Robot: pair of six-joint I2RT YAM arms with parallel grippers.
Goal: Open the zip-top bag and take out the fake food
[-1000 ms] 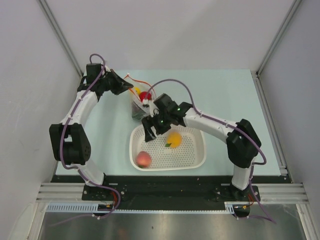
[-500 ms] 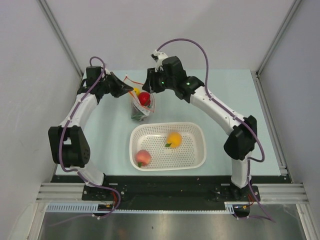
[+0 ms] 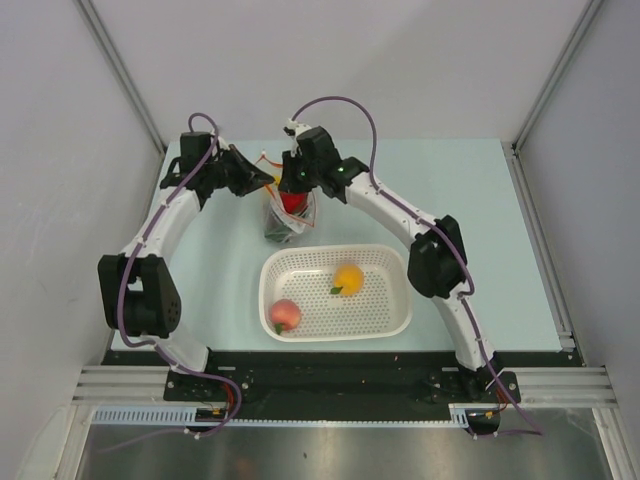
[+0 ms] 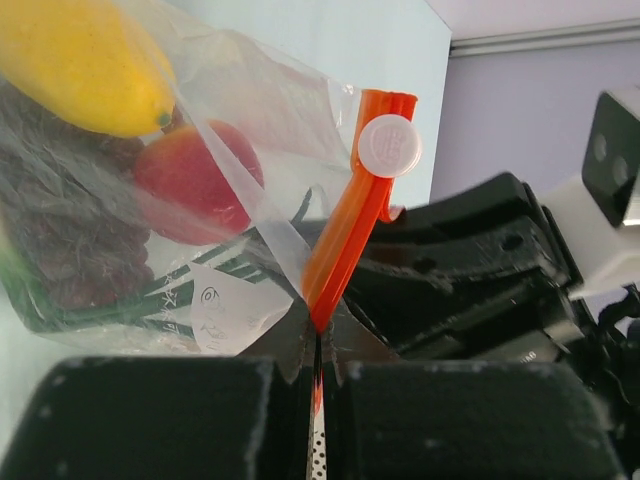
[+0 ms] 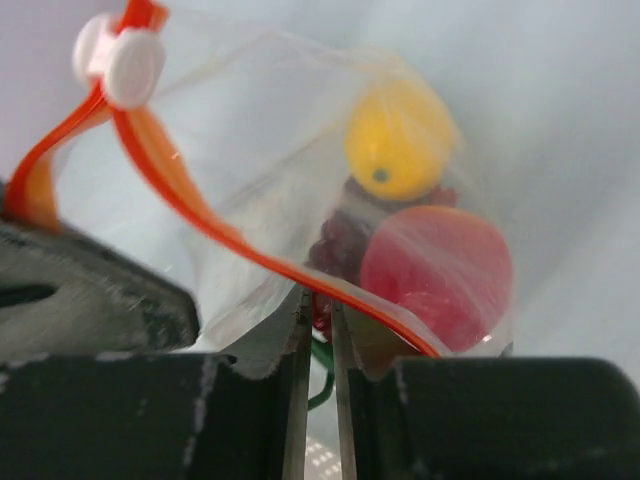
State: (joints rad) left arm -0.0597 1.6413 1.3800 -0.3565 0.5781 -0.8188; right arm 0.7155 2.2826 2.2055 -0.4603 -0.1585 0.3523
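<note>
The zip-top bag (image 3: 283,225) hangs at the table's back, its mouth open upward. My left gripper (image 3: 265,181) is shut on its orange zip strip (image 4: 345,235) just below the white slider (image 4: 390,145). Fake food shows through the plastic: a yellow piece (image 5: 398,140), a red round fruit (image 5: 435,275), dark grapes (image 5: 340,245) and a green stalk (image 5: 322,375). My right gripper (image 3: 290,192) is at the bag's mouth. Its jaws (image 5: 318,305) stand a narrow slit apart beneath the zip strip (image 5: 200,215), and I see nothing pinched between them.
A white perforated basket (image 3: 390,310) lies in front of the bag, holding an orange fruit (image 3: 348,278) and a pink peach (image 3: 285,316). Grey walls enclose the table on three sides.
The right arm swung from above the basket up to the back and onto the bag's mouth, its jaws narrowing from wide open. The left gripper kept its hold and shifted slightly right.
</note>
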